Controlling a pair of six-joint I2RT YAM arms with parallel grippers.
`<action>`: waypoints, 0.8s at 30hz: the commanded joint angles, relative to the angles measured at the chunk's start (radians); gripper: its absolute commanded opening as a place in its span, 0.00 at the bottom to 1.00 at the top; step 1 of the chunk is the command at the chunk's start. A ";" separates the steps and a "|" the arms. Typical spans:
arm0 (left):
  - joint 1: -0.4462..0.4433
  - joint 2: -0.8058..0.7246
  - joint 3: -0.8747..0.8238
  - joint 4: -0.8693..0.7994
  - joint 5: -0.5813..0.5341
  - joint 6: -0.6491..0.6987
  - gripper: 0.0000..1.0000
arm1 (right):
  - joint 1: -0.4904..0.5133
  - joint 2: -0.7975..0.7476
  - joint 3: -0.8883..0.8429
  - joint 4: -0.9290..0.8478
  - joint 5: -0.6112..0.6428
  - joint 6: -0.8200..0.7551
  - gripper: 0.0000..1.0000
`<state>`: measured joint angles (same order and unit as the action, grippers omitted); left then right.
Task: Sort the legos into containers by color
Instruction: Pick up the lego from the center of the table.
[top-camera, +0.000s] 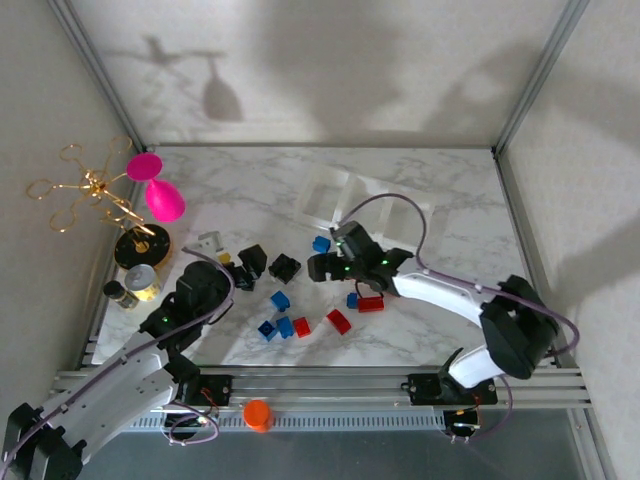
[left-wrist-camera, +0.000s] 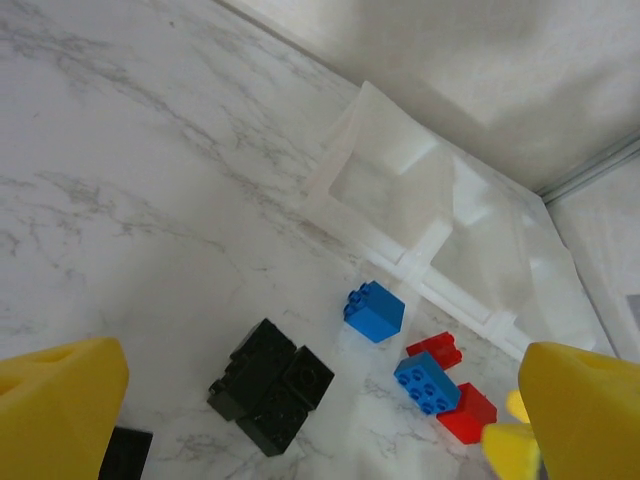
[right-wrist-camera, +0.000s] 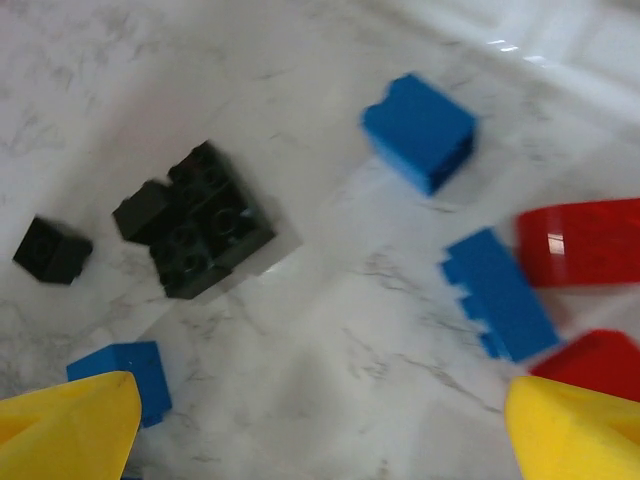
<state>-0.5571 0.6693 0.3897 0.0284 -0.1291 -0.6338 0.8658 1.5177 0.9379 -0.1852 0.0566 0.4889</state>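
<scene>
The legos lie loose on the marble in front of the white three-compartment tray (top-camera: 372, 212). In the top view I see black bricks (top-camera: 285, 267), blue bricks (top-camera: 321, 243) (top-camera: 280, 299) and red bricks (top-camera: 338, 320) (top-camera: 371, 303). My left gripper (top-camera: 240, 268) is open just left of the black bricks. In its wrist view the left gripper (left-wrist-camera: 322, 425) frames a black cluster (left-wrist-camera: 270, 385), with blue bricks (left-wrist-camera: 375, 310) beyond and the tray (left-wrist-camera: 420, 200) behind. My right gripper (top-camera: 318, 266) (right-wrist-camera: 320, 425) hovers open over bare marble between a black brick (right-wrist-camera: 200, 220) and a blue brick (right-wrist-camera: 500, 295).
A gold wire stand (top-camera: 95, 190) on a round black base (top-camera: 141, 248) carries a pink goblet-shaped thing (top-camera: 160, 192) at the left edge, with small jars (top-camera: 140, 283) beside it. An orange knob (top-camera: 258, 413) sits on the front rail. Frame posts mark the table's back corners.
</scene>
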 joint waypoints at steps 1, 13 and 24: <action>-0.009 -0.033 -0.010 -0.094 -0.017 -0.036 0.99 | 0.036 0.088 0.074 -0.028 0.012 -0.064 0.91; -0.007 -0.047 -0.011 -0.134 -0.067 -0.069 0.99 | 0.061 0.379 0.293 -0.029 0.052 -0.106 0.85; -0.007 -0.052 0.000 -0.157 -0.096 -0.062 0.99 | 0.061 0.494 0.376 -0.056 0.160 -0.101 0.84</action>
<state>-0.5575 0.6273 0.3882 -0.1074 -0.1955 -0.6865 0.9184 1.9881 1.2945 -0.2008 0.1509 0.3878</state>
